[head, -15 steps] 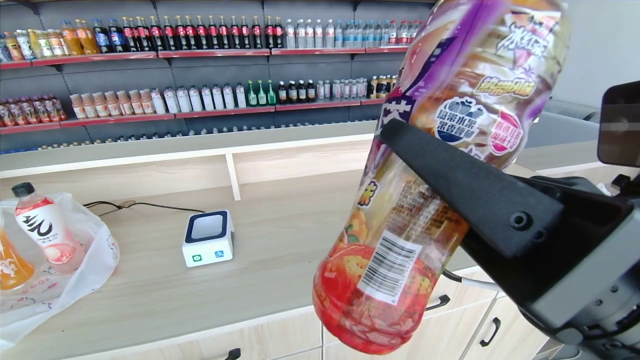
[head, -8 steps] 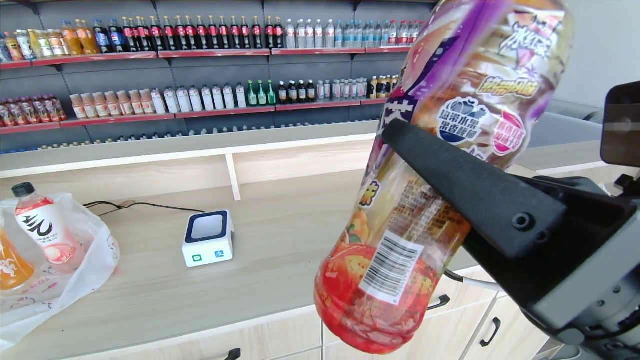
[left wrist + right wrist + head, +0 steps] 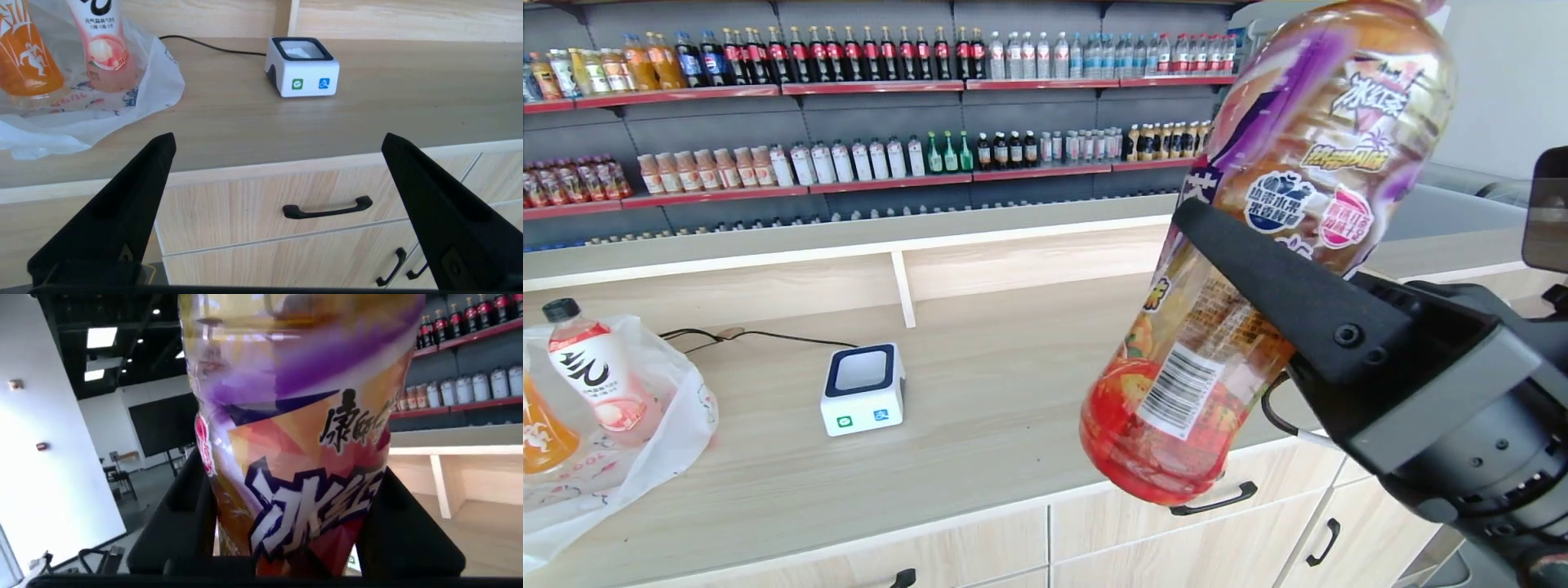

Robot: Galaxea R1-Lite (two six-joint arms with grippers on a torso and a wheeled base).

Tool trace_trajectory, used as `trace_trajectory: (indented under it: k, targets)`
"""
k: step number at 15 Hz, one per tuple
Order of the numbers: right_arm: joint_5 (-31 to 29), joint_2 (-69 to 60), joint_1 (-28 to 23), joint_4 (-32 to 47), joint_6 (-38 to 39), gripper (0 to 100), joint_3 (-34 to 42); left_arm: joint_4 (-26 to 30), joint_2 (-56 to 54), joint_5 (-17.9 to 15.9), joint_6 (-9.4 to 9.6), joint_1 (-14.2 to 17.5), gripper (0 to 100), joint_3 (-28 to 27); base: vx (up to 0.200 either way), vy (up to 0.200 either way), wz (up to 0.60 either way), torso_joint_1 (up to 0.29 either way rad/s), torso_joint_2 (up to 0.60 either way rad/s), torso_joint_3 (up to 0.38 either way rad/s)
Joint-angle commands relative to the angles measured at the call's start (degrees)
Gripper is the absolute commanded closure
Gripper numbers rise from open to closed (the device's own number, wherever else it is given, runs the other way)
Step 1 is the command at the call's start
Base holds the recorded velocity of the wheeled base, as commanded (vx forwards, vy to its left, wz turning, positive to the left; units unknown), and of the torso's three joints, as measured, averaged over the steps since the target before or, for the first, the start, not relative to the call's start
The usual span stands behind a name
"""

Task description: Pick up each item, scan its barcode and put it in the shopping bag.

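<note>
- Right gripper (image 3: 1213,233): raised close before the head camera, over the right end of the counter's front edge, fingers closed on the middle of a drink bottle (image 3: 1258,245)
- Drink bottle: long axis tilted, red base low and leaning toward the scanner's side, neck high and to the right, cut off at the frame's top. The barcode (image 3: 1186,390) sits near the base, facing the head camera. The right wrist view gives the purple label face, with a dark finger (image 3: 184,514) on each side
- Left gripper (image 3: 278,143): fingers spread wide, nothing between them, low before the drawers (image 3: 245,204)
- Scanner (image 3: 862,388): white box on the counter (image 3: 980,392), window up, cable (image 3: 760,333) behind
- Shopping bag (image 3: 662,425): counter's left end, holding a pink bottle (image 3: 592,371) and an orange bottle (image 3: 543,433)
- Shelves (image 3: 874,86): drinks in rows along the back wall
</note>
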Motion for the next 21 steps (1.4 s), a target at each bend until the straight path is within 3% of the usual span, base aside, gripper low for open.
trace_trajectory:
  k: [1,3,4,6,9,17,21]
  targets:
    - [-1.32,2.24,-0.47,0.02,-5.90,100,1.19,0.09,-0.02,0.01,0.00,0.04,0,0.00,0.000,0.000,0.00,0.000,0.00,0.000]
    - [-1.23,1.97,-1.79,0.02,-10.21,100,4.09,0.00,-0.02,0.01,0.00,0.04,0,0.00,0.000,0.000,0.00,0.000,0.00,0.000]
    - [-1.41,3.12,-4.25,0.02,-14.25,100,5.32,0.09,-0.02,0.01,0.00,0.04,0,0.00,0.000,0.000,0.00,0.000,0.00,0.000]
    - [-7.47,6.28,-12.07,0.02,-23.04,100,5.93,0.00,-0.02,0.01,0.00,-0.05,0,0.00,0.000,0.000,0.00,0.000,0.00,0.000]
    - [-8.26,8.30,-17.26,0.02,-25.06,100,9.10,0.09,-0.02,0.01,0.00,0.04,0,0.00,0.000,0.000,0.00,0.000,0.00,0.000]
    - [-8.18,9.27,-18.22,0.02,-21.90,100,8.66,0.09,-0.02,0.01,0.00,0.04,0,0.00,0.000,0.000,0.00,0.000,0.00,0.000]
    - [-8.18,10.85,-18.22,0.02,-21.72,100,6.46,0.09,-0.02,0.01,0.00,-0.05,0,0.00,0.000,0.000,0.60,0.004,0.00,0.002]
